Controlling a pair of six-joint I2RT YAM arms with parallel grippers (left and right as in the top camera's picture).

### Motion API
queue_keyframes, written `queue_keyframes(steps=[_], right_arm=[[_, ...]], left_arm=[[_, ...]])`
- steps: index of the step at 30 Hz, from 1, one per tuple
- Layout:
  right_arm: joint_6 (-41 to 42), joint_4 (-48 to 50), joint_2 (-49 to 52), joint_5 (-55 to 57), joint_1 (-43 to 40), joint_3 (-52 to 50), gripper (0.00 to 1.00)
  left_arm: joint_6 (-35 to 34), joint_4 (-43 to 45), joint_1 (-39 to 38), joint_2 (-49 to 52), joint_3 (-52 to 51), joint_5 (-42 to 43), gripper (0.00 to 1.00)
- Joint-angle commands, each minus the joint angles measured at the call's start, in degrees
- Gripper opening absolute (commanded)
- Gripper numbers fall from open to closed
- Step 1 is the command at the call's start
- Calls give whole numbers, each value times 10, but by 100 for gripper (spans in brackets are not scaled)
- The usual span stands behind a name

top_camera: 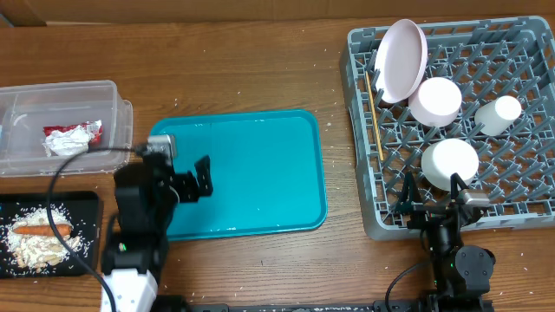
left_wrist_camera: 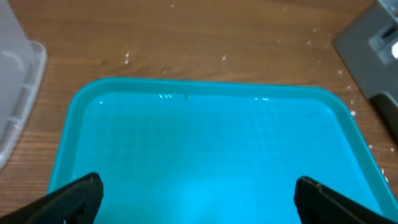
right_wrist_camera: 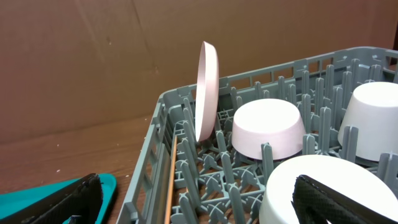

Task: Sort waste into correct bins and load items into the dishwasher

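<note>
Dish rack (top_camera: 519, 165) at frame right lies just ahead of the right gripper (right_wrist_camera: 196, 193). Its jaws and the left gripper's (left_wrist_camera: 199, 183) are spread and empty.

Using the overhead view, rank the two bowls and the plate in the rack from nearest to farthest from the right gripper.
1. Front bowl, just ahead of the right gripper.
2. Rear bowl, middle of the rack.
3. Plate, on edge at the rack's far left corner.
</note>
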Motion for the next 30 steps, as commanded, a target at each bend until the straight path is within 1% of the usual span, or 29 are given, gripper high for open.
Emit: queue_keyframes(steps=[1,3,7,16,21,30], right_arm=[[-4,3,-7,-3,2,-6,100],[-4,3,-7,-3,3,-6,100],[-4,3,-7,-3,3,-6,100],[-4,3,-7,-3,3,-6,100],[-4,3,-7,-3,2,-6,100],[-4,3,-7,-4,3,-6,100]], left_arm=[[20,58,-1,-63,-77,29,100],[20,85,-1,-97,-113,26,100],[20,91,-1,-146,-146,11,100],[16,109,-1,-195,-183,-50,100],[16,124,-1,-244,-216,-51,100],[16,129,-1,-284,-241,-67,100]])
